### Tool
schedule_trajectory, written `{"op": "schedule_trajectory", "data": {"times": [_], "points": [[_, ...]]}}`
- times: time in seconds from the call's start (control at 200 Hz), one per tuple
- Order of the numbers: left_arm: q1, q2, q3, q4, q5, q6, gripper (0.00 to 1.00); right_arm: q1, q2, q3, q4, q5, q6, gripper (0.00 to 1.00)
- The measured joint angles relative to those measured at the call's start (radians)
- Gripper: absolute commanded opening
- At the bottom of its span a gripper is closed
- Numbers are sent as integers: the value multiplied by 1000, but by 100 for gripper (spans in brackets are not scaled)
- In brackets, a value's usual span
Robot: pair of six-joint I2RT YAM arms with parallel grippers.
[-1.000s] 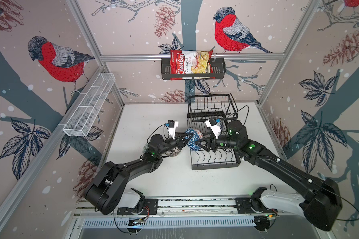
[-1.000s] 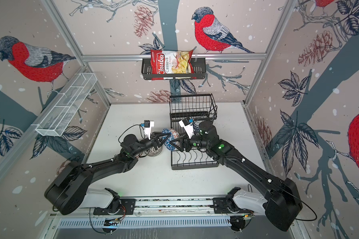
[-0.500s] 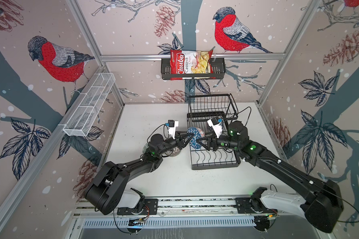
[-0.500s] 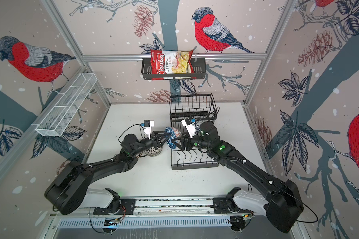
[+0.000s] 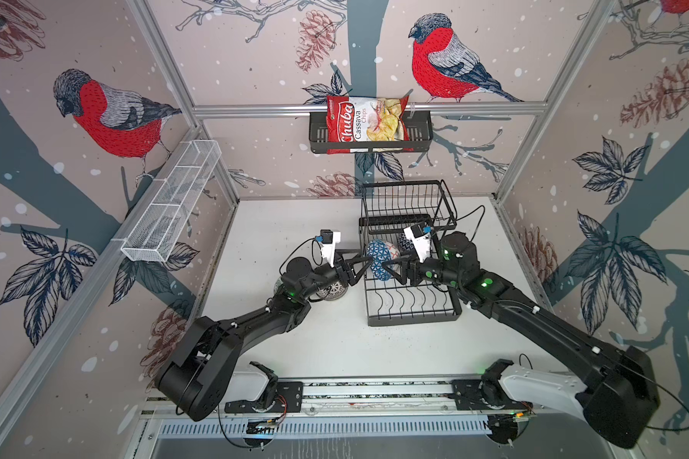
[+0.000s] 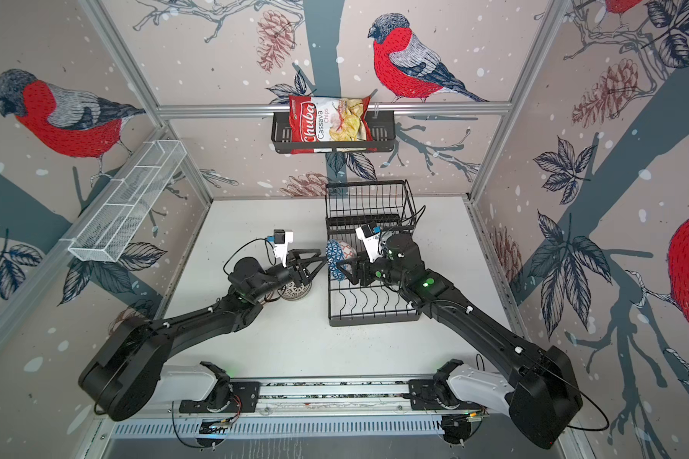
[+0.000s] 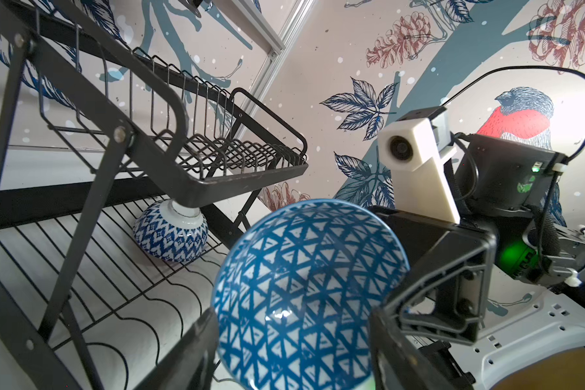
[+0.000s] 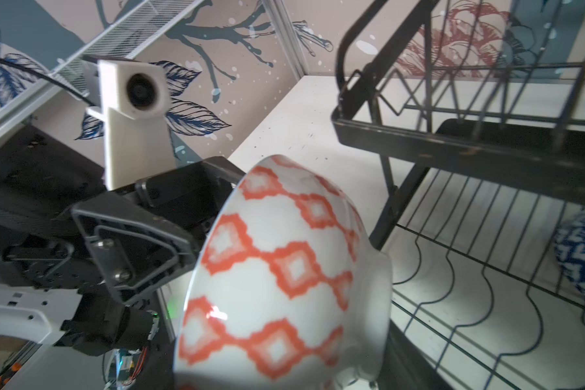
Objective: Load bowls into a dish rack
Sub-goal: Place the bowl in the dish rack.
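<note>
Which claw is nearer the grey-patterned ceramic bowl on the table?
Left. The left claw hangs just beside the grey-patterned bowl; the right claw is farther, over the black wire dish rack.

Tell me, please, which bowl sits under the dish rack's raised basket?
The blue zigzag bowl, on the dish rack's base; the triangle bowl is between the left end effector and right end effector.

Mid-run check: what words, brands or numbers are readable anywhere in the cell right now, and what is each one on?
"Chuba": large white brand script on the red chips bag, which sits in the black wall basket.
"Cassava Chips": beside the brand, on the same bag.
Small badge and fine print on the bag: too small to read.
Bowls and dish rack: patterns and bare wire only, no lettering visible.
</note>
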Motion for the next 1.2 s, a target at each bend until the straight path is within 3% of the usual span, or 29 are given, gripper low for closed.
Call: {"op": "schedule_trajectory", "data": {"times": [0.525, 0.971, 1.201], "points": [[2, -183, -33, -192, -158, 112, 74, 16, 42, -29, -42, 235, -88, 52], [5, -249, -43, -293, -209, 164, 75, 118, 97, -17, -87, 505, -204, 53], [10, -286, -51, -315, -236, 190, 75, 187, 197, 12, -95, 672, -238, 53]]}}
